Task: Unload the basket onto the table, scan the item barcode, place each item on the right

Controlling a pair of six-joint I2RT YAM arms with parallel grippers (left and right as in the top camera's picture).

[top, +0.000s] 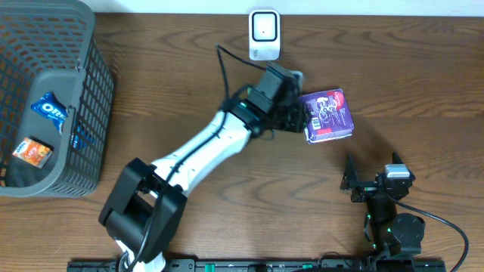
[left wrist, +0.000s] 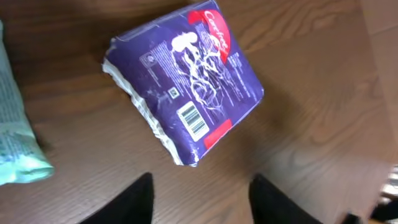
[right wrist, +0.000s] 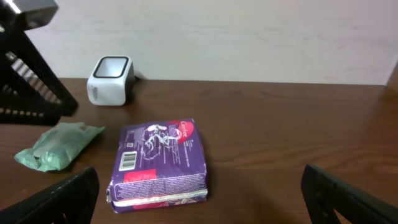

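The item is a purple packet [top: 327, 115] lying flat on the wooden table just right of my left gripper [top: 297, 117]. Its barcode [left wrist: 192, 120] faces up. In the left wrist view the packet [left wrist: 186, 87] lies ahead of my left gripper [left wrist: 202, 180], whose fingers are apart with only bare table between them. The white scanner [top: 264, 33] stands at the table's back edge, beyond the packet. My right gripper [top: 373, 168] rests open near the front right, facing the packet [right wrist: 160, 162] and its barcode [right wrist: 127, 160].
A green soft pack [right wrist: 56, 146] lies left of the packet, near the scanner [right wrist: 110, 79]. A grey mesh basket [top: 83, 98] at the far left holds a blue Oreo pack [top: 50, 108] and an orange pack [top: 32, 152].
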